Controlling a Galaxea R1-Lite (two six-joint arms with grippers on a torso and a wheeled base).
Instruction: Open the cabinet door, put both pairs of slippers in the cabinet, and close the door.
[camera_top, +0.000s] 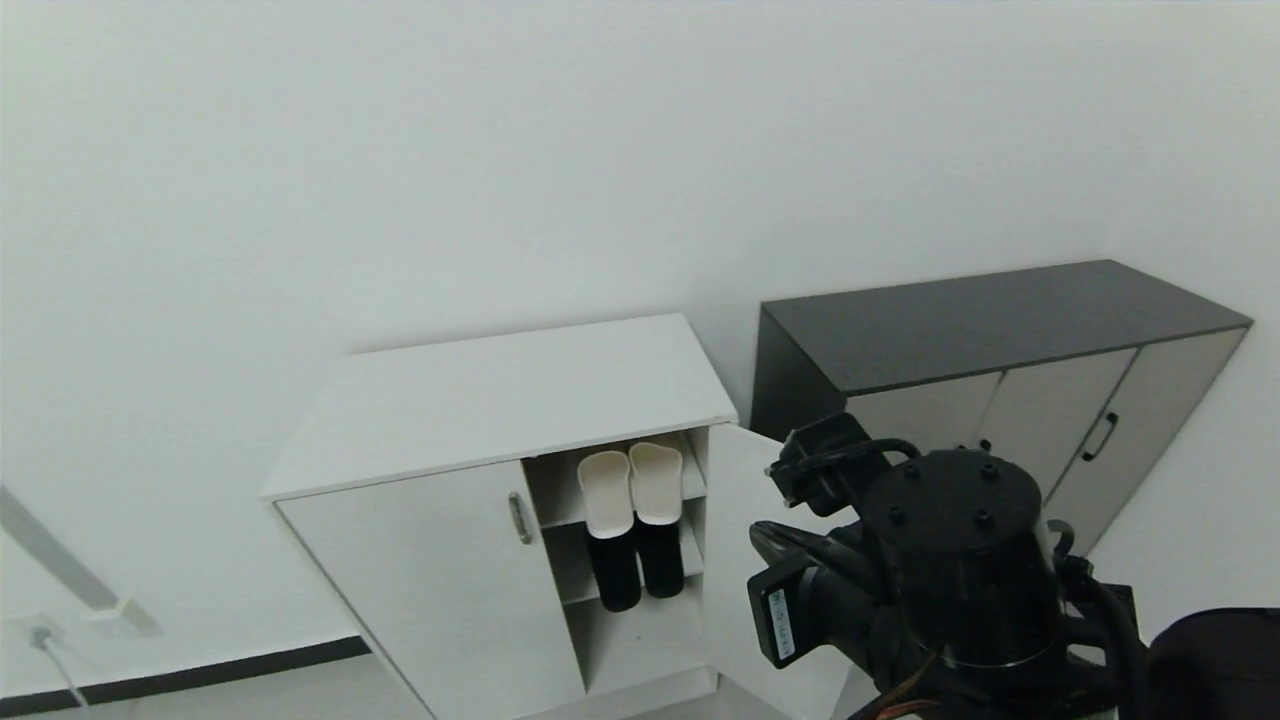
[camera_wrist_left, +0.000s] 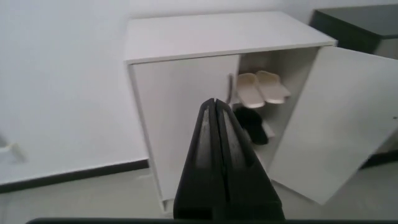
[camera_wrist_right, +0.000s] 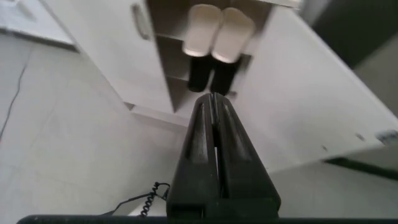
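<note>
Nearest, the left gripper (camera_wrist_left: 214, 106) and the right gripper (camera_wrist_right: 214, 98) are hovering before the white cabinet (camera_top: 500, 400), each pressing its smooth, black, tapered fingers together on nothing. Beyond their tips and well apart from them, the cabinet's flat matte right door (camera_top: 735, 560) is standing open, angled out to the right, while the left door (camera_top: 440, 580) is sitting shut. Inside, the cream slippers (camera_top: 632, 485) are lying on the upper shelf. The black slippers (camera_top: 637, 565) are lying just beneath, seemingly on the next shelf, heels jutting forward. Farther right, a dark-topped cabinet (camera_top: 1000, 310) is standing against the wall (camera_top: 500, 150).
</note>
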